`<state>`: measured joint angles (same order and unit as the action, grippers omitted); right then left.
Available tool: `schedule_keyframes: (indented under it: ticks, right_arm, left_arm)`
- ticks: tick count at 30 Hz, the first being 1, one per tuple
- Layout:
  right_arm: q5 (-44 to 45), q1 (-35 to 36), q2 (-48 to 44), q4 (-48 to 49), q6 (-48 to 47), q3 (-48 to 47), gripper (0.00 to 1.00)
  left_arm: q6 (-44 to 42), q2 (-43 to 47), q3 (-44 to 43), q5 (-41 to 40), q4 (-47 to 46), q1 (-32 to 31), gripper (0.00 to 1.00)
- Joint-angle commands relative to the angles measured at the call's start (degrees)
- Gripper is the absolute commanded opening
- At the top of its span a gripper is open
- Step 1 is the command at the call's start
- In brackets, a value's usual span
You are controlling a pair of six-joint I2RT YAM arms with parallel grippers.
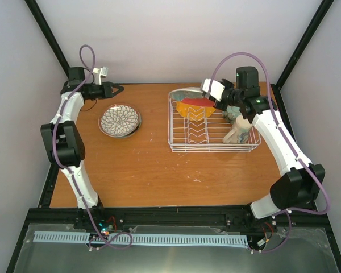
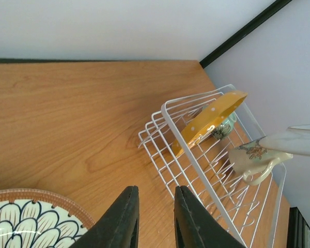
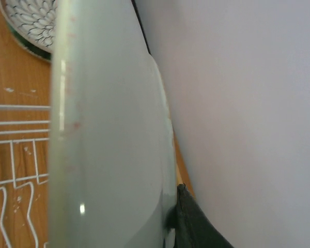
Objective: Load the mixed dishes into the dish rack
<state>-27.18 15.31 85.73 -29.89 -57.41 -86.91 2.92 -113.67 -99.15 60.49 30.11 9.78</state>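
Observation:
The white dish rack (image 1: 211, 141) stands at the back right. The orange-yellow scalloped plate (image 1: 193, 110) stands on edge in it, and the cream mug (image 1: 239, 131) lies at its right end. The small teal bowl (image 2: 225, 126) sits to the right of the orange plate. My right gripper (image 1: 215, 101) is shut on the red-and-teal plate (image 1: 196, 100), held on edge over the rack's back. The plate's pale underside (image 3: 108, 134) fills the right wrist view, with one finger (image 3: 194, 222) against it. The white floral plate (image 1: 120, 120) lies flat on the table. My left gripper (image 1: 118, 89) hangs open and empty behind it.
Grey walls with black frame posts close in the table at the back and both sides. In the left wrist view the rack's near rim (image 2: 196, 165) runs just right of my open fingers (image 2: 125, 217), and the floral plate's edge (image 2: 31, 219) shows at the lower left.

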Motion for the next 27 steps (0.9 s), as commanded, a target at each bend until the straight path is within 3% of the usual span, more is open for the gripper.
schedule_keyframes:
  ticks: [1,14,27]
  right_arm:
    - [-5.2,-1.2,-3.6,4.7,-6.6,-0.6,0.03]
    - [-6.1,-1.3,0.2,5.3,-13.9,4.5,0.03]
    - [-3.1,-4.7,1.6,13.4,-14.9,9.9,0.03]
  left_arm:
    - [-2.9,-1.0,-4.3,0.0,2.0,0.3,0.20]
    - [-4.9,0.4,-5.4,-1.9,4.3,0.3,0.20]
    - [-5.7,1.3,-2.2,-1.9,3.6,0.3,0.19]
